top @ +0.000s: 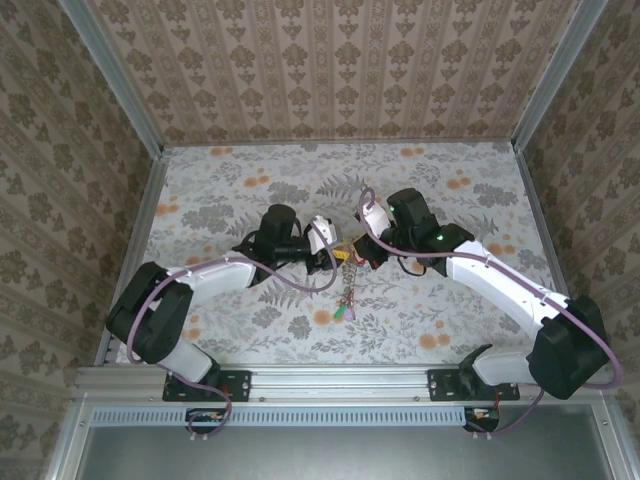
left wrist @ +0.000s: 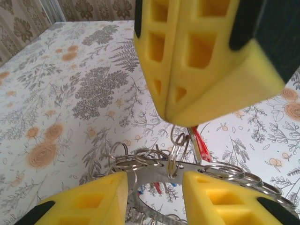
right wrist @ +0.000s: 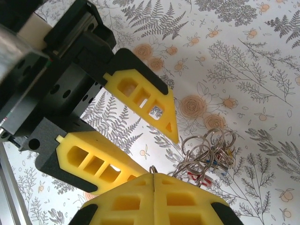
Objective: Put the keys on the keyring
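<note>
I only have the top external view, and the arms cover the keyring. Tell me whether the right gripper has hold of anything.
Observer: From the left wrist view, the right gripper is shut, pinching a small ring at its tips.
Operator: Report what hangs from that ring.
Observer: A red tag hangs just below those tips, above the keyring.
Operator: Now give me the left gripper.
Observer: The left gripper is open, with its fingers apart. The keyring lies just past its tips and is not clamped.
</note>
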### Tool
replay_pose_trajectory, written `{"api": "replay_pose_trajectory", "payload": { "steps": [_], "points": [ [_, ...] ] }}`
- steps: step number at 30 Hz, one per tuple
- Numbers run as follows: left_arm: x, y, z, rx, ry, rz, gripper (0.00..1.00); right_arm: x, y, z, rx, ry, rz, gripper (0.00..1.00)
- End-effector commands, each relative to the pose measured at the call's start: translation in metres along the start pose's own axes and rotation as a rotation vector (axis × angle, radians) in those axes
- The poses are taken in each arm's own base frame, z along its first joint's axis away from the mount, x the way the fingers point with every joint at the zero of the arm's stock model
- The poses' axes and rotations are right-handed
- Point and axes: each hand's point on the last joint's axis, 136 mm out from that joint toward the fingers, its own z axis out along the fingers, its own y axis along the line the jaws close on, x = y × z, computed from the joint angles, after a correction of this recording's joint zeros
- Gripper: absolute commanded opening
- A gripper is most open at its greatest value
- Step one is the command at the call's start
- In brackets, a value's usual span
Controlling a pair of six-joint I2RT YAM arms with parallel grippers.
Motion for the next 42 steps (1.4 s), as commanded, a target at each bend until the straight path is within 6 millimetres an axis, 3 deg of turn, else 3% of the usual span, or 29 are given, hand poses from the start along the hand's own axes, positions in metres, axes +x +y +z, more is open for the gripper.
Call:
{"api": "replay_pose_trajectory", "payload": {
  "steps": [1,42],
  "points": [
    [-0.02,0.004,-0.009,0.003,-0.032,0.05,0.36,-0.016,0.007,-0.007,-0.036,-0.032,-0.028,0.0],
    [-0.006,-0.009,0.005,0.215,0.054,0.023,0.33,-0.015,0.008,-0.005,-0.042,-0.021,-0.023,0.0]
  ]
}}
